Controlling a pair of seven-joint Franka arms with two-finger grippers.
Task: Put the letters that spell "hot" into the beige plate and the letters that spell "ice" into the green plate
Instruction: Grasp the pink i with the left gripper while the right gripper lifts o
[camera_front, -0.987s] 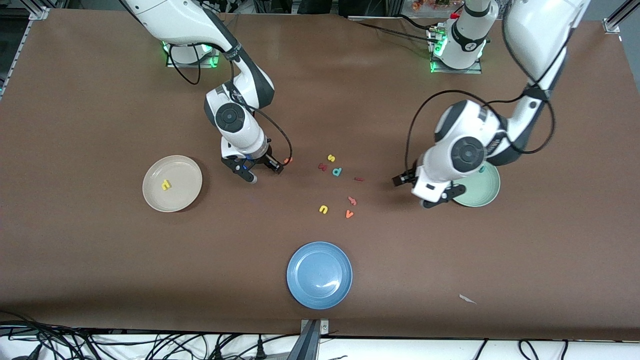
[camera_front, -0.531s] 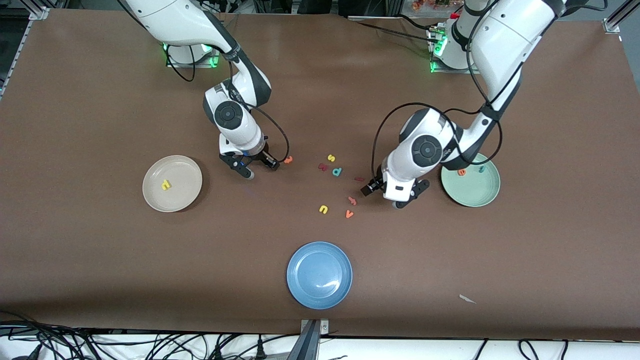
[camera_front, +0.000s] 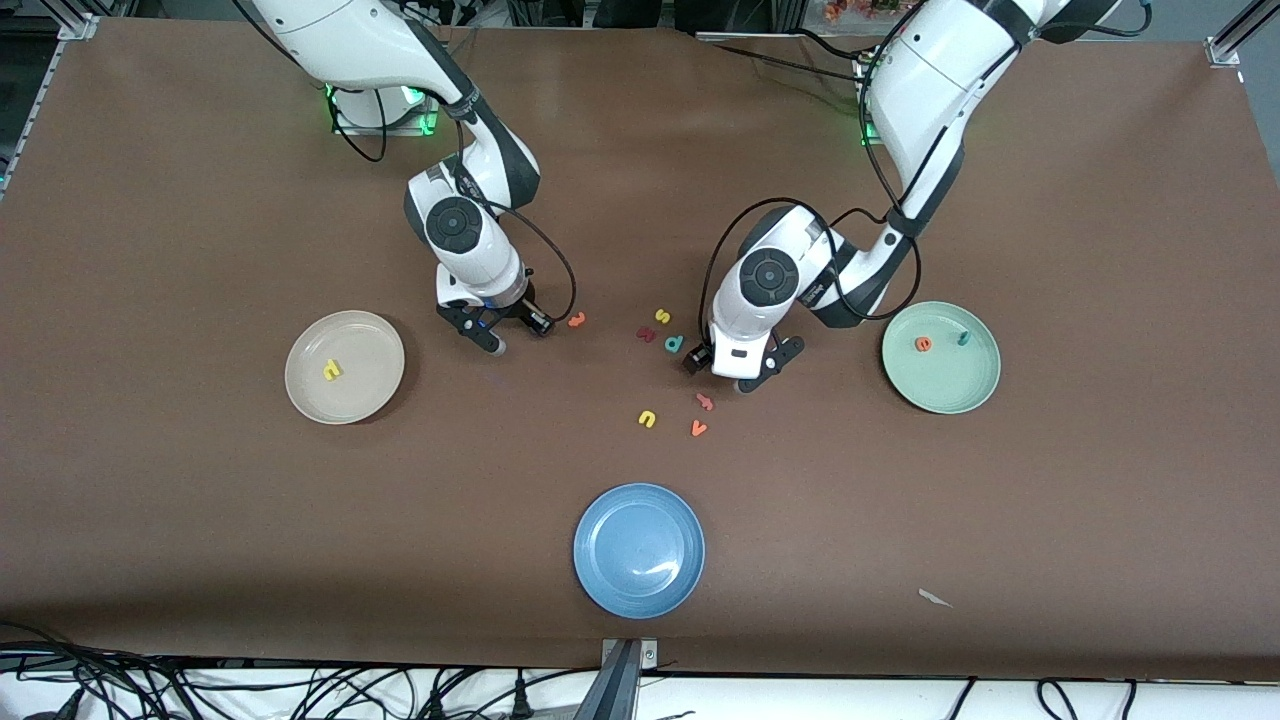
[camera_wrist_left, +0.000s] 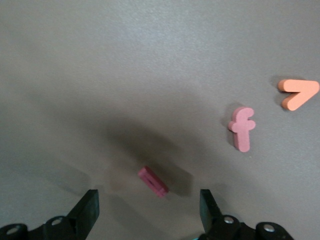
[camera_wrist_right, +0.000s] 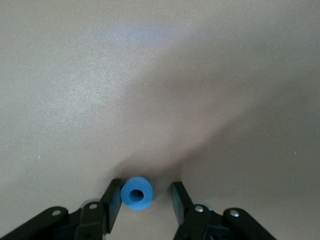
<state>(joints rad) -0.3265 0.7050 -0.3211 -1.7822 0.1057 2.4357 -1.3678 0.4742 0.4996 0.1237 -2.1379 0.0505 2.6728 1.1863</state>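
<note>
The beige plate (camera_front: 372, 345) holds the yellow h (camera_front: 331, 370). In the green plate (camera_front: 950, 390) lie the orange e (camera_front: 923, 344) and the teal c (camera_front: 963, 338). My right gripper (camera_front: 515, 335) (camera_wrist_right: 146, 192) is low over the table and open. The blue o (camera_wrist_right: 136, 193) sits between its fingers, touching one with a gap to the other. The orange t (camera_front: 576, 320) lies just beside it. My left gripper (camera_front: 725, 370) (camera_wrist_left: 149, 202) hangs wide open over the dark red i (camera_wrist_left: 153, 181), which the arm hides in the front view.
Loose letters lie in mid-table: yellow s (camera_front: 662, 316), a dark red letter (camera_front: 645, 333), teal d (camera_front: 674, 343), pink f (camera_front: 704, 401) (camera_wrist_left: 242, 128), orange v (camera_front: 698, 428) (camera_wrist_left: 299, 93), yellow u (camera_front: 647, 419). A blue plate (camera_front: 639, 550) stands nearer the camera.
My left arm has swung from the green plate to above the dark red i. The right gripper's fingers have narrowed around the blue o.
</note>
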